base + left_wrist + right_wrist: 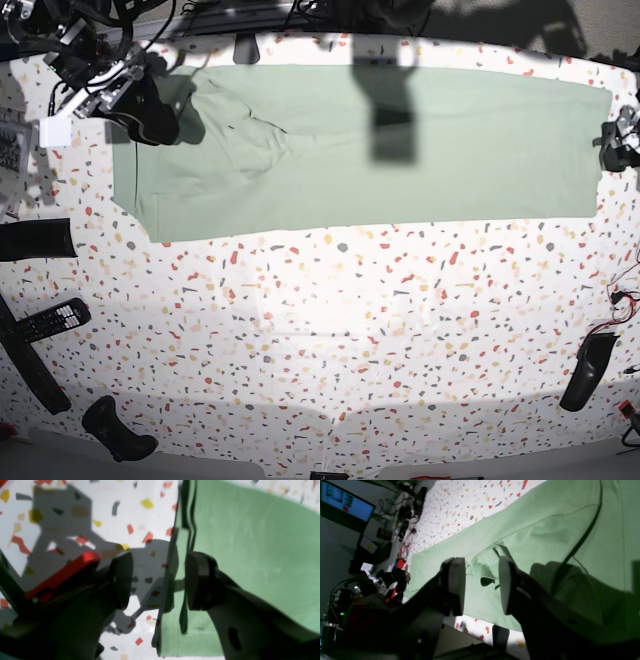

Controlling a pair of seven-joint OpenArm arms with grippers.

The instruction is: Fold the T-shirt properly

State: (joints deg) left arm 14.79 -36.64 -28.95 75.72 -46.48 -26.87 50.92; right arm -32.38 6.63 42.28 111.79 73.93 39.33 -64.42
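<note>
In the left wrist view, the left gripper (156, 581) stands partly open, its two dark pads (123, 580) apart. The layered edge of the shirt (250, 555) runs between them, just beside the right-hand pad, but neither pad presses on it. The green cloth spreads flat to the right; the speckled table (107, 512) shows to the left, with the gripper's shadow on it. A red part (62, 572) sits on the left finger's body. In the right wrist view, the right gripper (482, 585) is also open, with a clear gap between its pads (456, 585). It holds nothing. Through the gap shows a small rumpled fold of the shirt (520, 530), with a dark opening beside it. The cloth lies across the table (470, 502) toward a monitor (345, 505) and cables at the far end. In the base view, the shirt (470, 150) lies as a long, flat band across the upper part of the table (350, 330), reaching almost from one side to the other. The right gripper (150, 105) is at the band's left end, over rumpled cloth. The left gripper (612, 145) is at the band's right edge, small and partly cut off. A remote (50, 320) lies near the table's left edge, well apart from the shirt.
</note>
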